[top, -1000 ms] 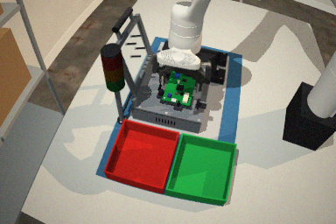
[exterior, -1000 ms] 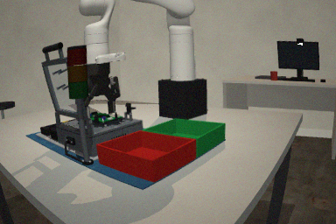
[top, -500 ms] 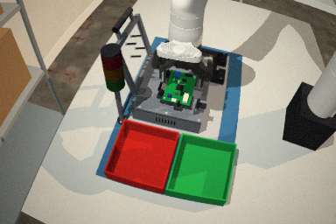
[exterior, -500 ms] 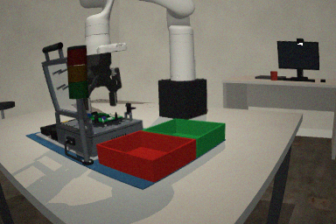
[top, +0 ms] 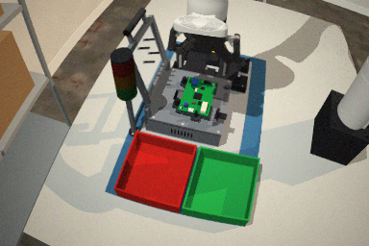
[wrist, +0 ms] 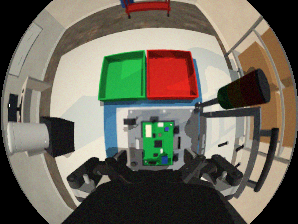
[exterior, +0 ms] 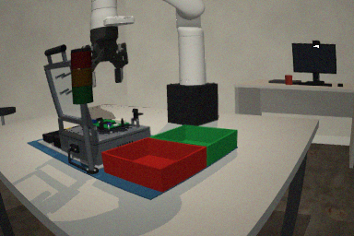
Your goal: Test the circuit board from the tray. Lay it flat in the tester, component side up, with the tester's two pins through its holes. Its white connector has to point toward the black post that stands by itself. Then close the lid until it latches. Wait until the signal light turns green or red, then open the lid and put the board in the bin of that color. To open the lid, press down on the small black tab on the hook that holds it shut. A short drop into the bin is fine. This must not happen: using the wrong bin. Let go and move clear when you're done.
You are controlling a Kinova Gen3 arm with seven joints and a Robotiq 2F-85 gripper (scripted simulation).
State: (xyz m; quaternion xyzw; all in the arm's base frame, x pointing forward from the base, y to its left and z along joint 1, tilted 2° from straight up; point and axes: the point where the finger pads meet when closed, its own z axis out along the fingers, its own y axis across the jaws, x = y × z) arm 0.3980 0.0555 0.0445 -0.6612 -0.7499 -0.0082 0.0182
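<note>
The green board [top: 197, 96] [exterior: 108, 123] [wrist: 158, 142] lies component side up on the grey tester [top: 183, 135] [exterior: 108, 143]. Its white connector [top: 204, 107] [wrist: 148, 131] is at the end near the bins, on the side of a black upright piece [top: 221, 114] [exterior: 135, 114] [wrist: 130, 121]. The pins cannot be made out. The lid [top: 159, 41] [exterior: 53, 94] [wrist: 257, 140] stands open. The signal light [top: 123, 75] [exterior: 82, 76] [wrist: 244, 90] shows no bright colour. My gripper [top: 204, 67] [exterior: 106, 81] [wrist: 155, 156] is open and empty, above the tester's rear part.
The red bin [top: 149, 201] [exterior: 134, 166] and green bin [top: 216, 215] [exterior: 223, 143] stand side by side in front of the tester, both empty. The raised lid and the light pole are on the side away from the robot's black base [top: 336, 128] [exterior: 192, 104] [wrist: 60, 136].
</note>
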